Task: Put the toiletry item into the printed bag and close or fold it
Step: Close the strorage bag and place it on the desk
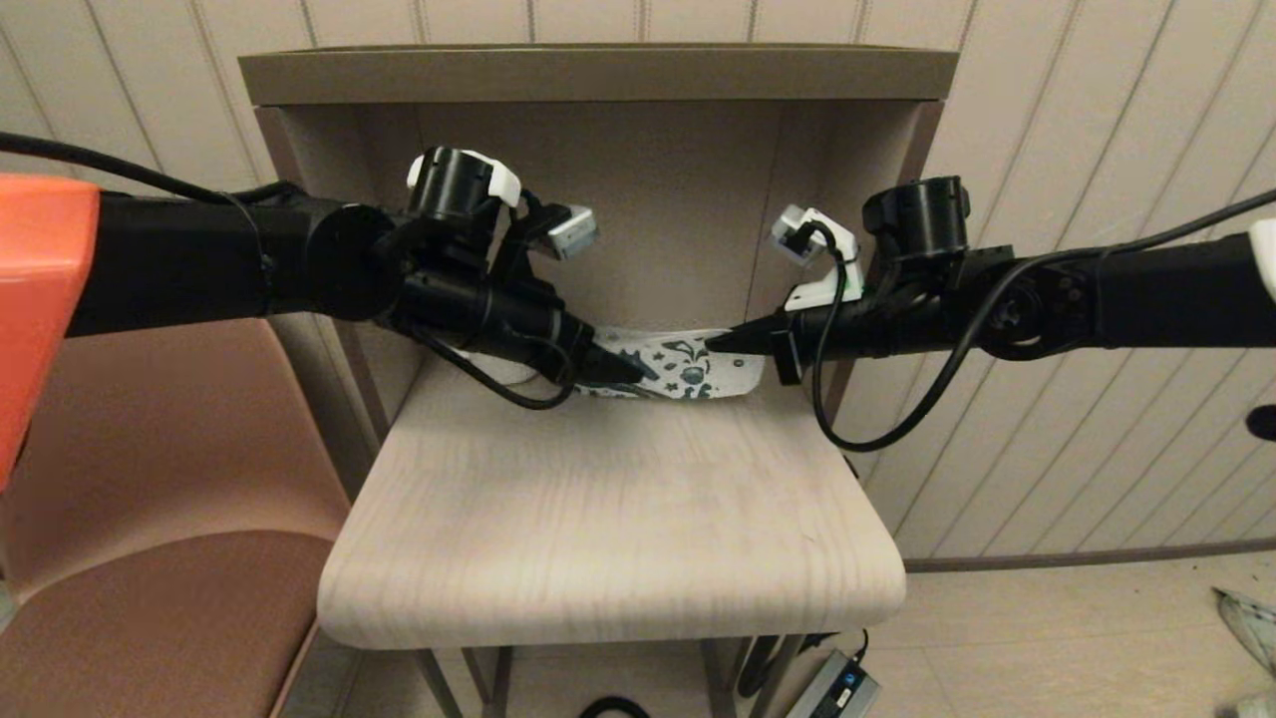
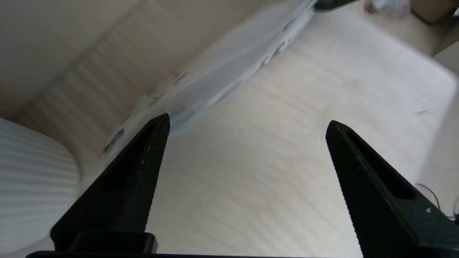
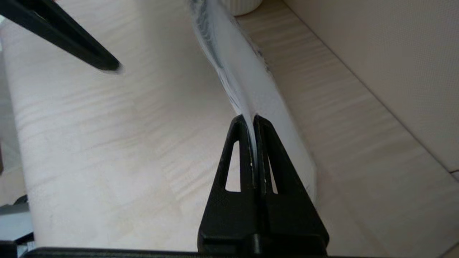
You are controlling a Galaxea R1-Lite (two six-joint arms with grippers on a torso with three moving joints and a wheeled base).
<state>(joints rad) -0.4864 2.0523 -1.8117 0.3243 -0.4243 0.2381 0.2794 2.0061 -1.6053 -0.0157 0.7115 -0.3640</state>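
Bag (image 1: 688, 365) lies at far end of table (image 1: 608, 519), under shelf, between two grippers. Horse print faces front. Stick item not seen anywhere. Right gripper (image 1: 713, 342) clenched on bag's right edge; in right wrist view thin white edge (image 3: 247, 89) sits pinched between its fingers (image 3: 265, 150). Left gripper (image 1: 638, 371) at bag's left end, jaws wide apart, nothing between them; one finger (image 2: 143, 161) just beside bag's edge (image 2: 229, 75). White ribbed mug (image 2: 32, 186) stands near left gripper, far left on table.
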